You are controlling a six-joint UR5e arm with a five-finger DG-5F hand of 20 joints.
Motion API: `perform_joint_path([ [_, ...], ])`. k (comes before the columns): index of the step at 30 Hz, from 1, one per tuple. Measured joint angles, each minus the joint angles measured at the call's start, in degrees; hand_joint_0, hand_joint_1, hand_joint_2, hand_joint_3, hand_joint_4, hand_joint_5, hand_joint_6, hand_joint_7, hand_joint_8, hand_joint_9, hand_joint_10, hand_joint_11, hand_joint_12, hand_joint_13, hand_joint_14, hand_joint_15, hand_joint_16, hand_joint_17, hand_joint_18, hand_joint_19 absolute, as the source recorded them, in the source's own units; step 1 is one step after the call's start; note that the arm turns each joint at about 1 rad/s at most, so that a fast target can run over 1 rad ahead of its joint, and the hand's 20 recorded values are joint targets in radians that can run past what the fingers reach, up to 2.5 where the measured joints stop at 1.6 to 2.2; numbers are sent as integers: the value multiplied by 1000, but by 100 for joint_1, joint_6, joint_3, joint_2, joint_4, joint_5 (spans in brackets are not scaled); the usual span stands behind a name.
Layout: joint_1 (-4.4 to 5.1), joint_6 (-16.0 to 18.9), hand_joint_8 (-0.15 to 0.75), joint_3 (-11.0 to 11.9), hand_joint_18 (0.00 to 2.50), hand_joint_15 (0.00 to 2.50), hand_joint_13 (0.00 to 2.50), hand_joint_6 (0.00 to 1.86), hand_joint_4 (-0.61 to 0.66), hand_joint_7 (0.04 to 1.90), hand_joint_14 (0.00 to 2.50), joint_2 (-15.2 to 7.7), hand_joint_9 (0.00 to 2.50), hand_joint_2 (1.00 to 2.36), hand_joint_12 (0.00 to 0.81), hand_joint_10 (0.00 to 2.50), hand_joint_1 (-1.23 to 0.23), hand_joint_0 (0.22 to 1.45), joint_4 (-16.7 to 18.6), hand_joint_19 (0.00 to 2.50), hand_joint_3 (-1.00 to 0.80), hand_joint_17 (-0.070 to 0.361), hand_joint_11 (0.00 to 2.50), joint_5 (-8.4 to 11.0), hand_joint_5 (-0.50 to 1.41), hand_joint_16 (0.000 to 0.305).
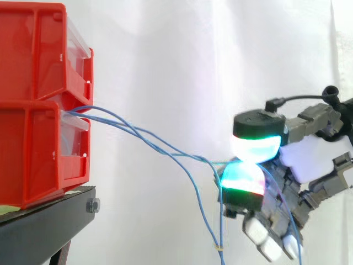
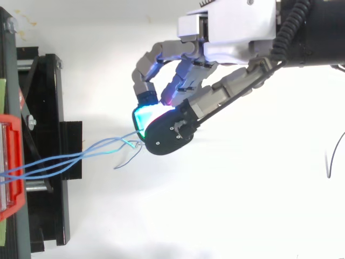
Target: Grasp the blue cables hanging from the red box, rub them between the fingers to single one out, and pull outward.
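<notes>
In the side view the hand (image 1: 276, 193) enters from the right edge at mid height, with its wrist cut off by the frame. 2 glowing fingertips (image 1: 255, 148) meet pad to pad right of centre, one above the other. They are clamped on the blue cables (image 1: 132, 131). The other fingers curl down toward the lower right corner.

In the top view the hand (image 2: 215, 54) reaches from the upper right toward the centre. Its fingers are bent inward, and the dark back of one fingertip covers the spot where the pads meet. I cannot tell how many strands lie between the pads.

The cables leave the front of the lower red bin (image 1: 27, 154) at the left of the side view. They slope down and right across the white curtain (image 1: 193, 55) to the pinch, close together near the bin and spreading apart toward the hand. Their start inside the bin is hard to make out. Below the pinch, strands hang to the bottom edge and are cut off there.

In the top view the cables (image 2: 64, 161) run in from the left edge over the black stand (image 2: 54, 108). A loose end curls just below and left of the hand. An upper red bin (image 1: 33, 55) sits on the lower one, and both are cropped at the left edge.
</notes>
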Motion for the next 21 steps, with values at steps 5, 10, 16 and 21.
perform_joint_path([
  [5, -9, -91, 202, -216, 739, 354, 736, 835, -32, 1142, 13, 21, 732, 1016, 399, 5, -801, 584, -214, 490, -88, 111, 172, -90, -102, 49],
  [10, -17, -62, 209, -654, 736, 382, 746, 837, -25, 1143, 14, 124, 750, 1016, 396, 6, -799, 583, 29, 517, -84, 112, 197, -137, -102, 50],
  [16, -22, 111, 211, -899, 733, 433, 759, 842, -20, 1141, 15, 180, 775, 1017, 388, 7, -798, 585, 385, 537, -82, 112, 219, -127, -103, 50],
  [21, -21, 337, 214, -923, 736, 447, 767, 845, -14, 1139, 17, 178, 784, 1016, 389, 7, -798, 586, 479, 539, -78, 113, 228, -125, -103, 50],
])
